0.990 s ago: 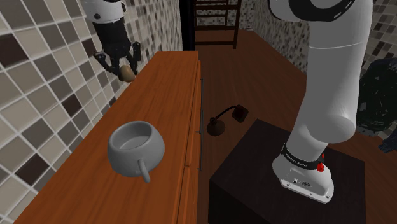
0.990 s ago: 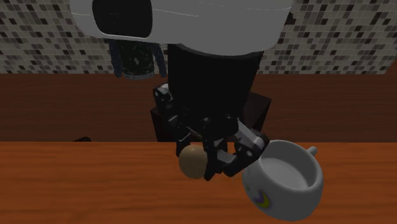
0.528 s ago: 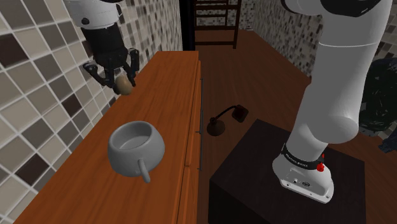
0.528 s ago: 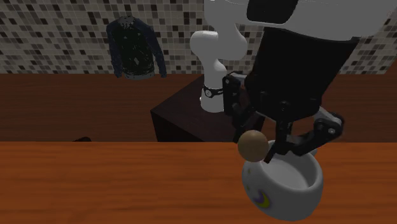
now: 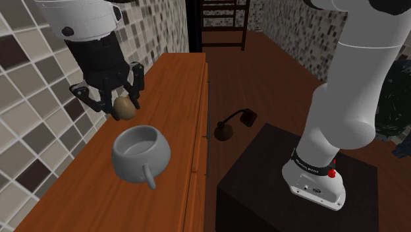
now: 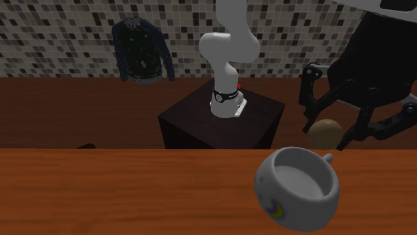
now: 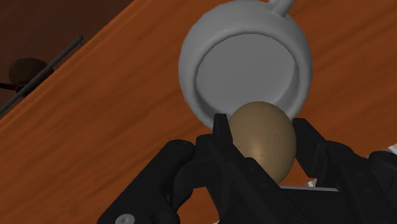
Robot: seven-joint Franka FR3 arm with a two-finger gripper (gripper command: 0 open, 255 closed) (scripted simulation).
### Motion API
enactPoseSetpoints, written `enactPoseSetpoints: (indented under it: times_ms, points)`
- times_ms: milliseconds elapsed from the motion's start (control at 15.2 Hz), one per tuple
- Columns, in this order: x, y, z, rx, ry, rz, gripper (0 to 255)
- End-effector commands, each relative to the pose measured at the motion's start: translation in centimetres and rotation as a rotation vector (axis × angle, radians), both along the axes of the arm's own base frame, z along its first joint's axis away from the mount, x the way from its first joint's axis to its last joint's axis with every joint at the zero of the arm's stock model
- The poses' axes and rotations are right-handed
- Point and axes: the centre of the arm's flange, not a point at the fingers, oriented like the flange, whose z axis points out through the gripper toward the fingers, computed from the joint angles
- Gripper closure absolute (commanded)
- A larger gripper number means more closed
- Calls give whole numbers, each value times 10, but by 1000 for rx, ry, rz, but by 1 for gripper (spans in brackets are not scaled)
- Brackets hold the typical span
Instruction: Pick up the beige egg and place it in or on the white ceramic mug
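Right, at the shoulder view's left, beside the tiled wall (image 5: 33, 79), I see the gripper (image 5: 122, 104) hanging above the wooden table (image 5: 178, 92). Its two fingers are clamped on the egg (image 5: 124, 109), one on either side. The egg is brownish-beige and speckled, held in the air clear of the wood.

Just right of it and lower in that view stands the mug (image 5: 140, 153), grey-white, upright and open, its handle toward the camera. The egg is near the mug's far rim. Along the gripper, the wrist view has the egg overlapping the mug's rim, though I cannot tell whether it is over the opening.

Further right, past the table's edge, is the dark stand (image 5: 263, 165) carrying the arm's white base (image 5: 316, 174).
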Motion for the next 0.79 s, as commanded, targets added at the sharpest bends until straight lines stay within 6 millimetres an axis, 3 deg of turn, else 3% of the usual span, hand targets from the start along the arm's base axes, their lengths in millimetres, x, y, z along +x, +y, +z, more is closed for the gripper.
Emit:
enactPoseSetpoints:
  times_ms: [0, 726]
  points:
    - [-13, 7, -5, 0, 0, -2, 255]
    - [-13, 7, -63, 0, 0, -2, 255]
